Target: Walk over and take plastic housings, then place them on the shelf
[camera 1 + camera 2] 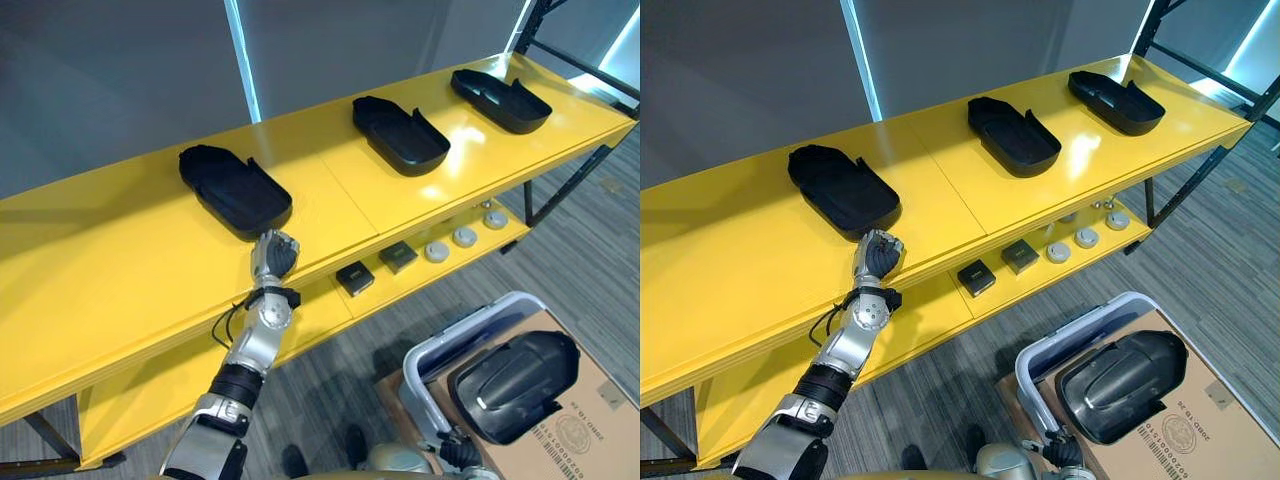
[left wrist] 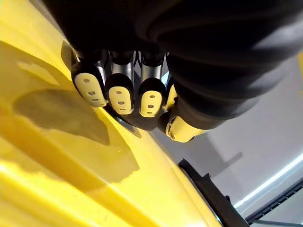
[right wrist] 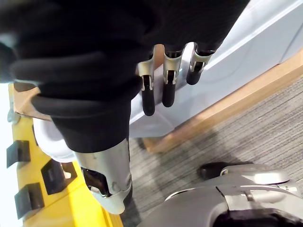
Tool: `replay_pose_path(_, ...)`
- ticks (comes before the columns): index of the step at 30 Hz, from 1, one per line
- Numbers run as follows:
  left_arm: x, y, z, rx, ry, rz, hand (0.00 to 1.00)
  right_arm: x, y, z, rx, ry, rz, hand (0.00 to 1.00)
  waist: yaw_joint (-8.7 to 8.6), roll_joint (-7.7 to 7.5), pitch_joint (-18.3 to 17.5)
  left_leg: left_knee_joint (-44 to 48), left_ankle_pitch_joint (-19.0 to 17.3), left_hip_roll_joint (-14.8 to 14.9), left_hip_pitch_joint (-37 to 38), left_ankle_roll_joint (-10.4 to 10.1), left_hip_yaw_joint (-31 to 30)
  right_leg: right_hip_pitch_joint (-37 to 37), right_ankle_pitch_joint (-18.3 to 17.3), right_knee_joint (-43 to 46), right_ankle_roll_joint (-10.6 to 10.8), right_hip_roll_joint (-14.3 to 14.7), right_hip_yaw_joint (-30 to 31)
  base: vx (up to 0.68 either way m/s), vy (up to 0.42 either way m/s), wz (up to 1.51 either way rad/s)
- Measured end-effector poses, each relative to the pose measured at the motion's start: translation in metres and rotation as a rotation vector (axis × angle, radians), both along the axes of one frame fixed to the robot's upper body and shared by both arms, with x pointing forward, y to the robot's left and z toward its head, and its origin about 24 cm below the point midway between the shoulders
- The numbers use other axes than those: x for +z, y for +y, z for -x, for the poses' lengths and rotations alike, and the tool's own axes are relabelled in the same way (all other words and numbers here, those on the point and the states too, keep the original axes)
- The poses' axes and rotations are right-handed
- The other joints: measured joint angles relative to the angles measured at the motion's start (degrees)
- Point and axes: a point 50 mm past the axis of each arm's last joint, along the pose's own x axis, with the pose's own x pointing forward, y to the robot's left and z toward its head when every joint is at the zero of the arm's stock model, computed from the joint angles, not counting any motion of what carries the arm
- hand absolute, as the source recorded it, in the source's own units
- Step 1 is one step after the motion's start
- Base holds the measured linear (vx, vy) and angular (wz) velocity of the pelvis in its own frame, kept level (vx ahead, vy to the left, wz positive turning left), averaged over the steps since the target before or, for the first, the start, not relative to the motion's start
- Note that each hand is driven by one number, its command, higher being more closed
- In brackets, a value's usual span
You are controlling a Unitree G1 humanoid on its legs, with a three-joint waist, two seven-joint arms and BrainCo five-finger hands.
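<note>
Three housings up top: left housing (image 1: 236, 190), middle housing (image 1: 402, 134) and right housing (image 1: 500, 100) lie in a row, well apart, on the yellow shelf (image 1: 120, 270).
Left hand: my left hand (image 1: 273, 255) is at the shelf's front edge, just beside the left housing's near end, fingers curled in on nothing.
Contact: I cannot tell whether my fingertips (image 2: 119, 97) touch it.
Right hand: my right hand (image 3: 169, 85) hangs low beside a pale bin (image 1: 450, 330), fingers relaxed and apart.
Fourth housing (image 1: 515, 385): lies on a cardboard box (image 1: 600, 420) by that bin.

Little legible text anywhere. Round printed stamp and small print on the cardboard box (image 1: 603, 392) at 5 o'clock, too small to read in full.
</note>
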Motion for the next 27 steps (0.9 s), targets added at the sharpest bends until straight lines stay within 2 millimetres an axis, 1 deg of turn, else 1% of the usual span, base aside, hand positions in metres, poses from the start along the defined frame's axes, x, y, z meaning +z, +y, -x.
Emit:
replay_pose_path(6,0.001,0.005,-0.002,0.033,0.001,0.014,1.00,0.000,0.000,0.000,0.000,0.000,0.001,0.00,0.01,0.11,0.1,0.0,0.0,0.1,0.0,0.0,0.3,-0.1,0.1,0.0,-0.1,0.1,0.3,0.00,-0.001,-0.01)
replay_pose_path(12,0.004,0.018,-0.007,0.081,0.003,0.022,1.00,0.001,-0.002,-0.001,0.001,-0.005,0.006,0.00,0.01,0.62,0.4,0.0,0.0,0.2,0.0,0.0,0.6,-0.3,0.1,0.0,-0.2,0.2,0.7,0.00,-0.002,-0.03)
replay_pose_path(16,0.006,0.027,-0.008,0.109,0.000,0.033,1.00,0.001,-0.002,-0.001,0.001,-0.006,0.007,0.00,0.04,0.63,0.6,0.0,0.0,0.3,-0.1,0.0,0.8,-0.4,0.2,0.0,-0.3,0.3,0.9,0.00,-0.002,-0.01)
replay_pose_path(19,0.010,0.030,-0.014,0.120,0.001,0.031,1.00,0.001,-0.003,-0.001,0.002,-0.005,0.009,0.00,0.16,0.65,0.8,0.0,0.0,0.3,-0.3,0.0,1.0,-0.7,0.3,0.0,-0.4,0.3,1.0,0.00,0.001,-0.01)
replay_pose_path(23,0.016,0.041,-0.019,0.157,-0.003,0.032,1.00,0.001,-0.003,-0.001,0.003,-0.007,0.009,0.00,0.13,0.60,1.0,0.0,0.0,0.3,-0.7,0.0,1.4,-1.2,0.5,0.0,-0.4,0.3,1.4,0.01,0.003,-0.05)
replay_pose_path(27,0.017,0.046,-0.020,0.167,-0.003,0.016,1.00,0.001,-0.003,-0.001,0.004,-0.008,0.008,0.00,0.09,0.58,1.0,0.0,-0.1,0.3,-0.7,-0.1,1.7,-1.3,0.5,0.0,-0.4,0.4,1.6,0.01,0.000,-0.03)
